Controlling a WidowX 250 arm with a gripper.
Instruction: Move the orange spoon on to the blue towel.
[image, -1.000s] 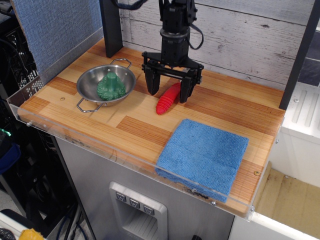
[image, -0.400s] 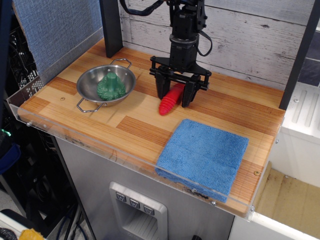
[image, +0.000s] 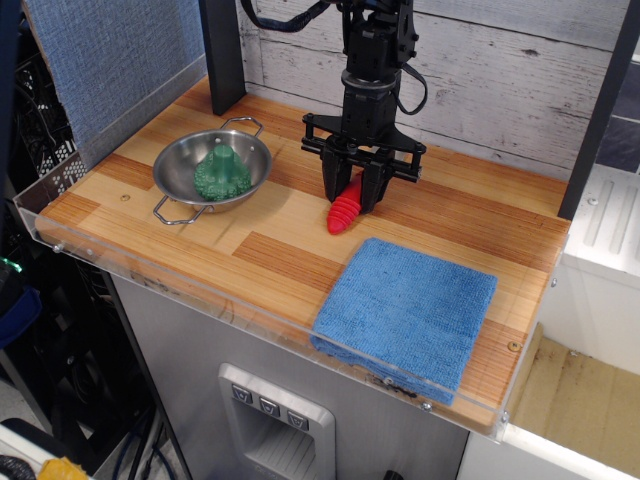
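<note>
Single view from above the wooden counter (image: 250, 255). Black gripper (image: 351, 195) pointing down, fingers (image: 332, 185) closed against the ribbed red-orange handle of the orange spoon (image: 344, 210). Handle slanting toward the front-left, its metal bowl hidden. Thick square blue towel (image: 408, 310) near, front right. Left: steel bowl (image: 185, 170) holding green ridged object (image: 222, 172).

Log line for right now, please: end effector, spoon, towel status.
end effector: closed around orange spoon handle | spoon: tip near tabletop, lift unclear | blue towel: nothing on it | placement: not yet done
</note>
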